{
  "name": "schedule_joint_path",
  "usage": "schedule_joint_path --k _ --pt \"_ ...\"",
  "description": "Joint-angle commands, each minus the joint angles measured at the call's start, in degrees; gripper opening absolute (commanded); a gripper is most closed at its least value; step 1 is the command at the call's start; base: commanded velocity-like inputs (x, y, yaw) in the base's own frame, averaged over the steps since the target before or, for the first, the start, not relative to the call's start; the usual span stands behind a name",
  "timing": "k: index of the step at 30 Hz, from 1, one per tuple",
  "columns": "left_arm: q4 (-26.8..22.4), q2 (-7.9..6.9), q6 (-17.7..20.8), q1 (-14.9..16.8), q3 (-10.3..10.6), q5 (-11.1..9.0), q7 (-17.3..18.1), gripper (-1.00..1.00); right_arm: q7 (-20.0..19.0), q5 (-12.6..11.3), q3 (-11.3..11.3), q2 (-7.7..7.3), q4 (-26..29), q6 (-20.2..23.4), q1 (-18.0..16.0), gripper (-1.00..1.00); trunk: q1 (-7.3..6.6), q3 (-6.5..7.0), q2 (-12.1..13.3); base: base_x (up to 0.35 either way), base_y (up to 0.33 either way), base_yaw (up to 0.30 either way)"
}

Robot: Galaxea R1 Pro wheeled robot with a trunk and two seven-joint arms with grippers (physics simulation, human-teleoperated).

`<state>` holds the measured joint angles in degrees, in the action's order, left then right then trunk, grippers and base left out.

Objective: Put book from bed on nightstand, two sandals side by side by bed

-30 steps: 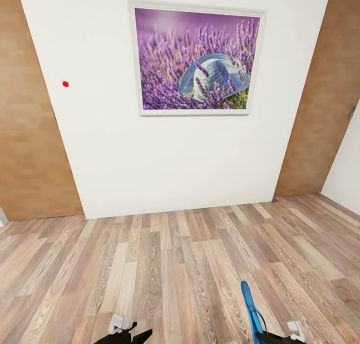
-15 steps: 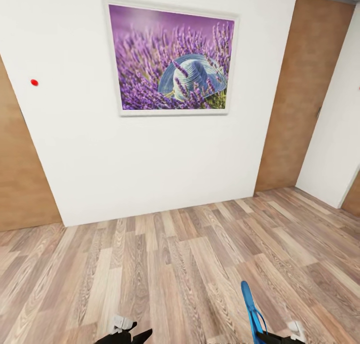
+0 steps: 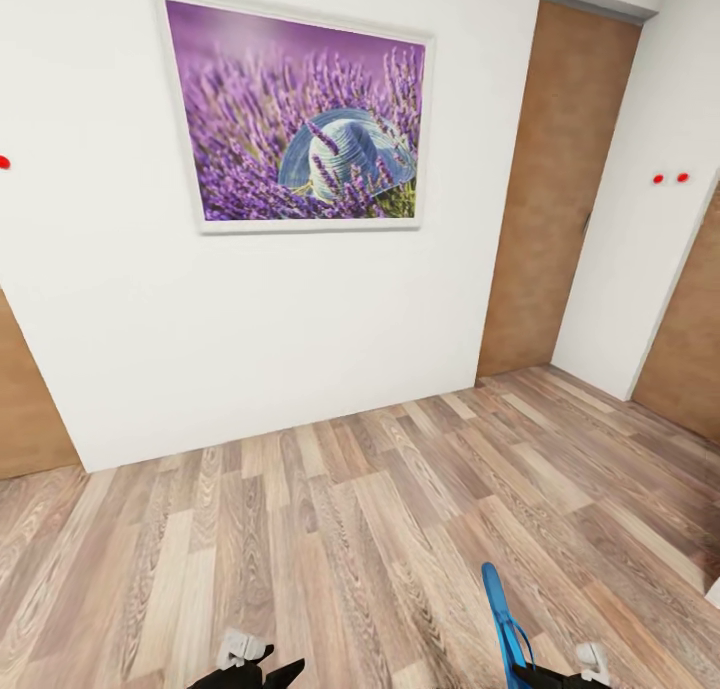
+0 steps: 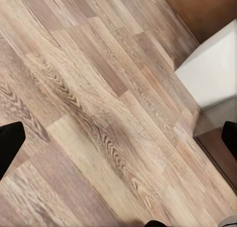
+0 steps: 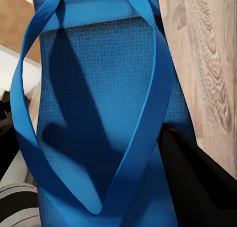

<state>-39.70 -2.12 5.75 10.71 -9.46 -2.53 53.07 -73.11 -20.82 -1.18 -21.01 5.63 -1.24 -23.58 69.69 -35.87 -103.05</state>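
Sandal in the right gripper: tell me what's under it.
Under the sandal, wood-plank floor shows on one side; a dark finger of the right gripper lies over the sole's edge. The sole hides the floor directly below.

Head: we look forward and down at wall (image 3: 250, 309), floor (image 3: 330, 529) | left wrist: down at floor, shared | right wrist: close on sandal (image 5: 98, 113)
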Motion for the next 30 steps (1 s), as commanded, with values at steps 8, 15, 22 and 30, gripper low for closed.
schedule_joint_path --k 8,15,22,30 --pt "0.0 0.01 0.6 0.0 -0.1 -0.3 0.3 1.0 -0.1 0.1 -0.1 0.0 0.0 0.0 -0.1 -1.0 -0.01 -0.06 0.0 0.0 0.0 -0.201" --pt "0.0 0.01 0.6 0.0 -0.1 -0.3 0.3 1.0 -0.1 0.1 -0.1 0.0 0.0 0.0 0.0 -1.0 -0.01 -0.06 0.0 0.0 0.0 -0.197" --pt "0.0 0.01 0.6 0.0 -0.1 -0.3 0.3 1.0 -0.1 0.1 -0.1 0.0 0.0 0.0 -0.1 -1.0 -0.01 -0.06 0.0 0.0 0.0 -0.19" --pt "0.0 0.01 0.6 0.0 -0.1 -0.3 0.3 1.0 -0.1 0.1 -0.1 0.0 0.0 0.0 -0.1 -1.0 -0.01 -0.06 0.0 0.0 0.0 -0.183"
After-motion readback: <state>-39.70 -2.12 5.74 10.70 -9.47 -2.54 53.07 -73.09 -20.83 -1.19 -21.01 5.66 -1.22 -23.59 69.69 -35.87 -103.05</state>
